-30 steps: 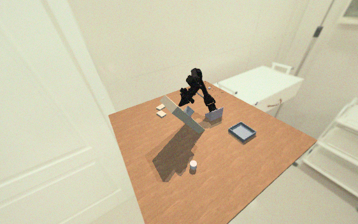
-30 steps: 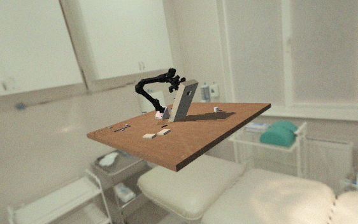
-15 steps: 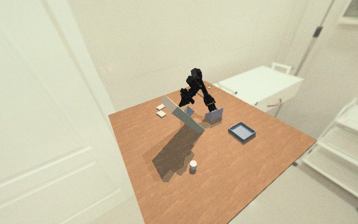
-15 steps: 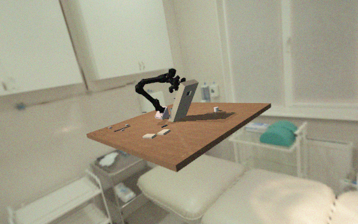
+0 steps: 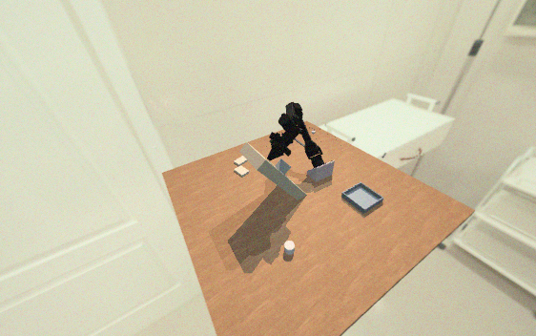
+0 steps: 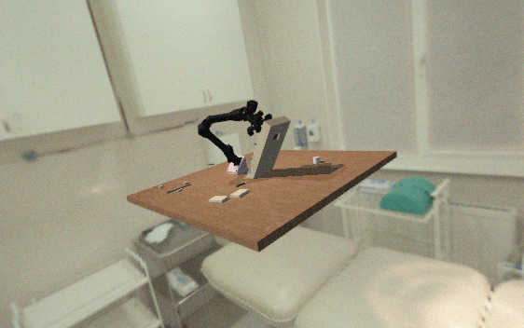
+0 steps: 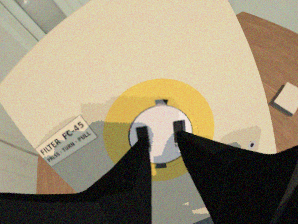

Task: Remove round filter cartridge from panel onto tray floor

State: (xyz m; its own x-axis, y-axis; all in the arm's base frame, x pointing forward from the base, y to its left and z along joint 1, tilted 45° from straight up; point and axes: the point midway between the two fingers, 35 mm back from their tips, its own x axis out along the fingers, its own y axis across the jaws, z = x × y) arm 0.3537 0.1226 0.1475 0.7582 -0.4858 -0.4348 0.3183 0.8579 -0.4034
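The service panel [image 5: 286, 182] [image 6: 269, 156] [image 7: 150, 40] leans on the table. In the wrist view, the round white cartridge [image 7: 161, 116] sits in it inside a yellow ring [image 7: 202, 117], with small dark notches above and below. My gripper [image 7: 162, 140] [image 5: 272, 157] is at the panel's face, its fingers parted a little with nothing between them. The two fingertips line up with the dark slots on the cartridge's face; whether they are inside the slots I cannot tell. The blue-grey tray [image 5: 354, 205] lies apart on the table, with nothing in it.
Two cream blocks [image 5: 241, 171] [image 6: 218, 198] lie beside the panel; one shows in the wrist view [image 7: 288, 99]. A small white cylinder [image 5: 289, 246] [image 6: 316, 159] stands behind the panel. A pale lilac plate [image 5: 322, 172] stands by the arm's base. A label [image 7: 68, 140] is on the panel.
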